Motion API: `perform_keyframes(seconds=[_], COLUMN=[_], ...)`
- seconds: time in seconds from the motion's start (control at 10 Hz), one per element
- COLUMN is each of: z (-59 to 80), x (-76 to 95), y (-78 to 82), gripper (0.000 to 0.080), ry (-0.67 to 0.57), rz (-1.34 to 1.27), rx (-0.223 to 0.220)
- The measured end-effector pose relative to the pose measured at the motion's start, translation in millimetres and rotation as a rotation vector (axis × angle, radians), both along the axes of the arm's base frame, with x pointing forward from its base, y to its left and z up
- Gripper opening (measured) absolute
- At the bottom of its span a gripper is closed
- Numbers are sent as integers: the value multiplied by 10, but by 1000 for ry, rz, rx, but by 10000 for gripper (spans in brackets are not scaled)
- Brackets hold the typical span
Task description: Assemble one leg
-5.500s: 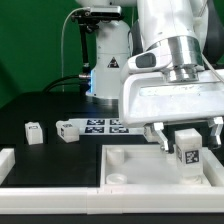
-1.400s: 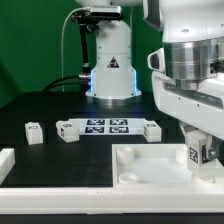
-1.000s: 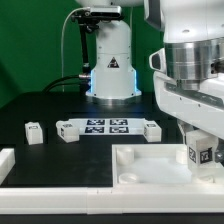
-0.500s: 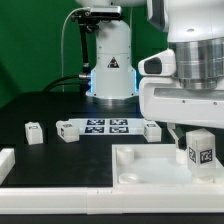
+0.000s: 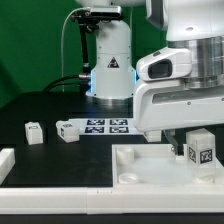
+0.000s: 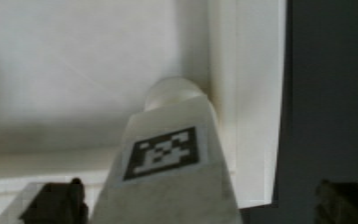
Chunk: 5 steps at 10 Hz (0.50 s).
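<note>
Beyond the plate (image 5: 150,168), toward the exterior view's left, a spare leg (image 5: 34,131) is lying on the dark surface (image 5: 40,105), and the marker board (image 5: 100,126) is sitting just behind the plate's far edge. The leg (image 5: 203,150) is standing upright at the plate's corner on the exterior view's right, under the arm. The fingers (image 6: 51,203) are hanging spread wide on either side of it, gripping nothing. The likely trouble is that the leg is only resting in its corner rather than seated. A sideways drift of the arm would then be knocking it over with one finger (or dragging it out of place). The exterior view is showing the leg's upright stance and the loose parts beside the plate. The wrist view alone is showing the clear gaps between the leg and each finger.
</note>
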<state>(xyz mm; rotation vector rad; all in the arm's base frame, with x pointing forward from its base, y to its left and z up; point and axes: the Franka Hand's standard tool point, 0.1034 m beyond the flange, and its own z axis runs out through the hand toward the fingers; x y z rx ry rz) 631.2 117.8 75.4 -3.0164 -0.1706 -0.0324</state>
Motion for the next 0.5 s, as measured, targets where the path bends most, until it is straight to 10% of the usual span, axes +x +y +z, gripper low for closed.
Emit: perform_keyframes(seconds=[0.5], z=[-7], x=[-1], y=[-3], gripper=[290], ry=[0], rz=[-2], rx=[1])
